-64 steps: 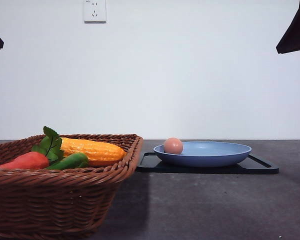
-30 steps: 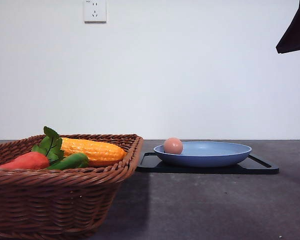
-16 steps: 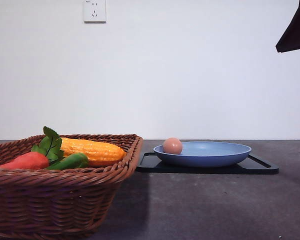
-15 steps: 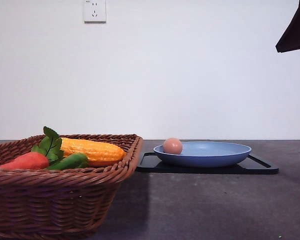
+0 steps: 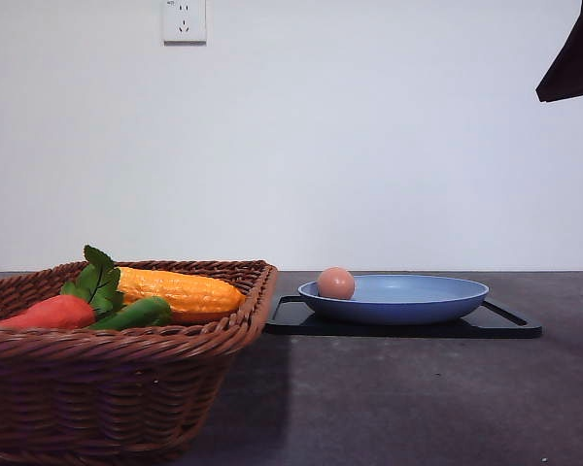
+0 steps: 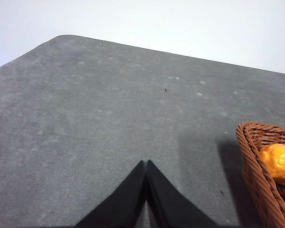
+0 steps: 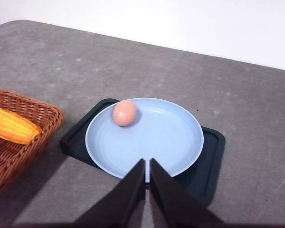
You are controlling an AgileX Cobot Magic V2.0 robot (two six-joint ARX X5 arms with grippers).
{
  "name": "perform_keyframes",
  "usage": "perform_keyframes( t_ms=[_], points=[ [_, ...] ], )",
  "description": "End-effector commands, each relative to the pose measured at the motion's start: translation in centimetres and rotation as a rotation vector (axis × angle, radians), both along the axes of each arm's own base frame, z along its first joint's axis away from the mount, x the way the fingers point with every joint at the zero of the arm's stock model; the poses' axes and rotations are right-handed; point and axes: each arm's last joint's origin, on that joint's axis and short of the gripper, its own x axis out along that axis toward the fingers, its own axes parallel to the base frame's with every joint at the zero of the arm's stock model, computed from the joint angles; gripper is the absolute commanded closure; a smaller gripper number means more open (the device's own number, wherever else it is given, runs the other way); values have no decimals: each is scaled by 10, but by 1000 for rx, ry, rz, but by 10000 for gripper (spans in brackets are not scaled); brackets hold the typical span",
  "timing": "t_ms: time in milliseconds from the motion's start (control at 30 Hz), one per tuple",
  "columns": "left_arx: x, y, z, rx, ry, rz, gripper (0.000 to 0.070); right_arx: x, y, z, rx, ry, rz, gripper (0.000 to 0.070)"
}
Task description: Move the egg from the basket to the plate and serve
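The egg (image 7: 124, 112) sits inside the plate (image 7: 171, 142), near its rim on the basket (image 5: 126, 388) side. Both the left gripper (image 6: 146, 190) and right gripper (image 7: 147, 185) hover with fingers pressed together, holding nothing.

- The egg (image 5: 336, 282), small, smooth and pinkish-tan, lies inside the plate (image 5: 437, 303) against its rim on the basket side.
- The plate, wide, shallow and matte light blue, sits level beside the basket (image 5: 97, 388).
- The basket, brown woven wicker with a thick braided rim, stands upright on the left.
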Motion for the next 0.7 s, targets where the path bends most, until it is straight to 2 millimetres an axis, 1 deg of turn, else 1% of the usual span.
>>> perform_keyframes(
  t_ms=[0,367,567,667],
  points=[
    [1,0,-10,-5,31,2,700,0,1,3,23,-6,1,700],
    [1,0,-10,-5,31,1,700,0,1,3,23,-5,1,700],
    [1,0,-10,-5,31,1,700,1,-1,4,-20,-34,-55,700],
    [1,0,-10,-5,31,1,700,-2,-3,2,-59,-28,-35,700]
  ],
)
